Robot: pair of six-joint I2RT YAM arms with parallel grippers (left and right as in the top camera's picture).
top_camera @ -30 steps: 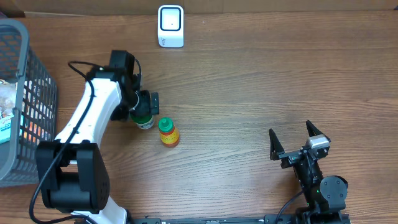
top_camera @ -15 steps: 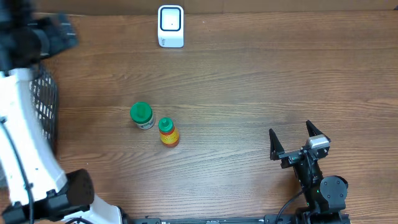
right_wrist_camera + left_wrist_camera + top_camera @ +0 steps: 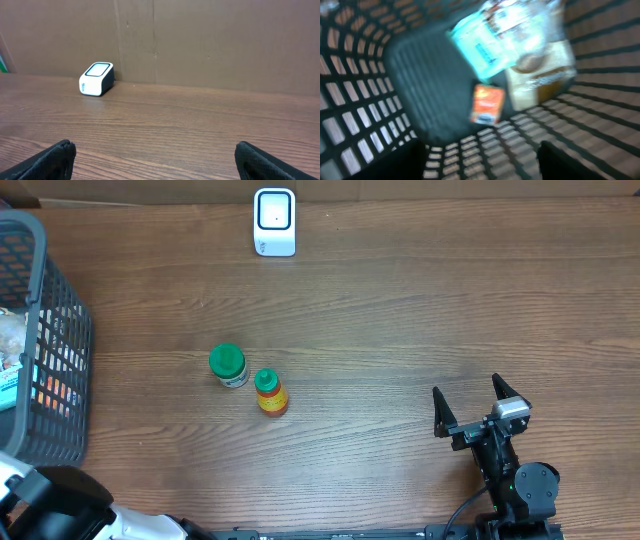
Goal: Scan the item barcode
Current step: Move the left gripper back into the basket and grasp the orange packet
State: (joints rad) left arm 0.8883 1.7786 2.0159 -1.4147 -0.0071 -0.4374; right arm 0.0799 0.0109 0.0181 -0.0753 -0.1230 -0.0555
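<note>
Grippers first, nearest the robot's base: right gripper (image 3: 467,390) sits parked raised at the near edge of the table (image 3: 400,310), fingers spread wide w/ nothing btwn them. It's prob kept out of the way while the other arm works. At the table's left end, left gripper (image 3: 481,152) hangs over the basket (image 3: 62,350), looking down inside. That view is blurred, but the fingers stand apart w/ nothing held, so it's released, prob lining up a pick. On the basket floor lies an orange box (image 3: 487,103), w/ a teal packet (image 3: 485,45) and tan bag (image 3: 540,80) just beside it. The item to scan is likely one of these; can't tell which. Mid-table, a green-lid jar (image 3: 228,365) and orange bottle (image 3: 270,392) stand upright just beside each other, well apart from the basket. Farthest, the scanner (image 3: 274,221) stands at the back edge, pale face tilted up so a barcode can be shown to it.
</note>
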